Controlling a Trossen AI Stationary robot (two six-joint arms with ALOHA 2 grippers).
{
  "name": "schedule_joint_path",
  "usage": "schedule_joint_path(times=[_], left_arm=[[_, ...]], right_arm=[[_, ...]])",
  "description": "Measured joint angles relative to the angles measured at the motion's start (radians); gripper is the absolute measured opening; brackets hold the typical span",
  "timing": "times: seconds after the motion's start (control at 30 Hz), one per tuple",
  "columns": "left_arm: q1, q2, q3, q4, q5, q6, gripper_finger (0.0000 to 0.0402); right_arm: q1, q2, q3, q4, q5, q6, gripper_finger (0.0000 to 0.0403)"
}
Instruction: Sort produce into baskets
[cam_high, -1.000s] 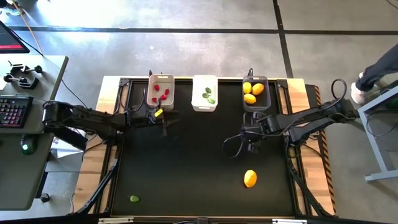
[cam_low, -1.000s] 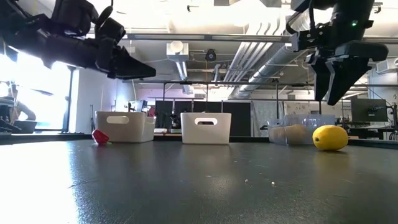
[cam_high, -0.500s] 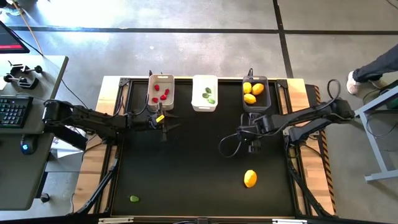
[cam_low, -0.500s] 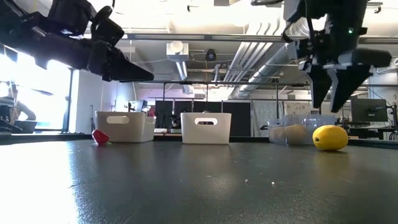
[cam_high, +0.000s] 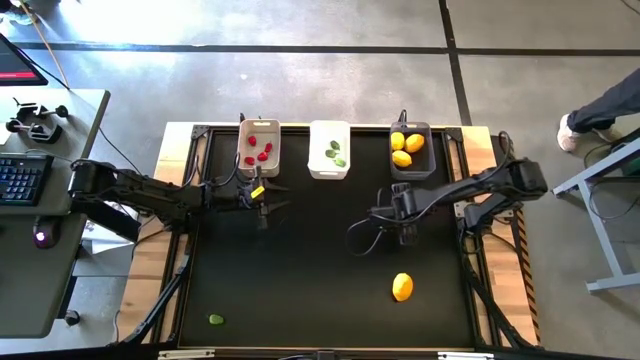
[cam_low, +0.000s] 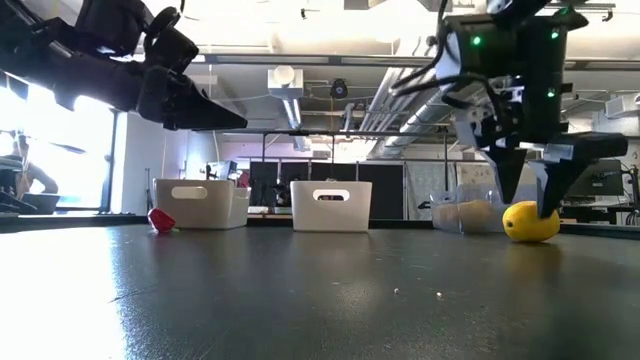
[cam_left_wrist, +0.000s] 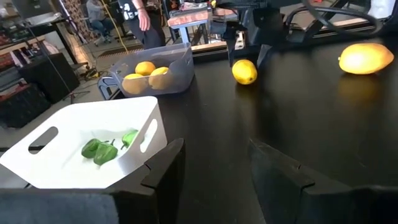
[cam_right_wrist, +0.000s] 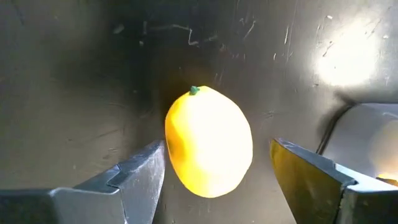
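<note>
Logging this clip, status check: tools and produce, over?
Right tool open, straddling a yellow lemon, not gripping. Left tool open, hovering by white basket. Orange-yellow fruit and green piece loose on table. Nothing blocking.

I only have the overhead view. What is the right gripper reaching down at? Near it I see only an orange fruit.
Observer: A yellow lemon lies under the right gripper, hidden from above.
Operator: Gripped yet?
Observer: No. Its fingers are open on either side of the lemon, which sits on the table.
Operator: Anything else loose that I'm missing?
Observer: A red piece lies on the table beside the beige bin.
</note>
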Motion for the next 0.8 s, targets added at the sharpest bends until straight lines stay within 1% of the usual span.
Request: schedule_joint_path(times=[0.17,0.3,0.4,0.53,0.63,0.7,0.8], left_arm=[[0.0,0.0,0.0,-0.015,0.0,0.0,0.0161],[0.0,0.0,0.0,-0.021,0.0,0.01,0.0161],[0.0,0.0,0.0,-0.018,0.0,0.009,0.0161],[0.001,0.0,0.0,-0.016,0.0,0.0,0.0161],[0.001,0.0,0.001,-0.011,0.0,-0.001,0.0161],[0.001,0.0,0.001,-0.007,0.0,-0.002,0.0161],[0.001,0.0,0.001,-0.005,0.0,-0.01,0.0161]], right_arm=[[-0.035,0.032,0.0,0.0,-0.014,0.022,0.028],[-0.069,0.062,0.0,0.0,-0.072,0.036,0.0273],[-0.082,0.084,0.0,0.0,-0.08,0.051,0.025],[-0.091,0.085,0.001,-0.002,-0.089,0.073,0.0197],[-0.099,0.059,0.002,-0.001,-0.149,0.113,0.0157],[-0.104,0.026,0.002,0.0,-0.173,0.139,0.0156],[-0.117,-0.044,0.002,-0.002,-0.165,0.182,0.0156]])
